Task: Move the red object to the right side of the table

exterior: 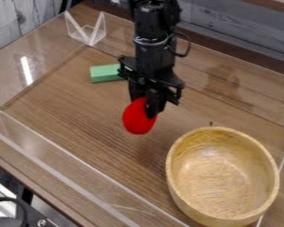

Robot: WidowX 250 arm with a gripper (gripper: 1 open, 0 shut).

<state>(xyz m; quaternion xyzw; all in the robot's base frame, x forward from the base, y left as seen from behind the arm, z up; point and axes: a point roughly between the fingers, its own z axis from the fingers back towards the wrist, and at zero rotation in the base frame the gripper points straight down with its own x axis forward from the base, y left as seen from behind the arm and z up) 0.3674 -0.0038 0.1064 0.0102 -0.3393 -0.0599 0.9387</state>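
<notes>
Fingers (pixel 152 105) around red object (pixel 136 119); its top hidden; green block (pixel 106 74) half-covered.

Wood-grain table (pixel 61 111) carries a green block (pixel 106 74) and wooden bowl (pixel 223 173)

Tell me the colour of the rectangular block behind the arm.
Green. The block lies flat on the table, seen in the only camera view.
</notes>
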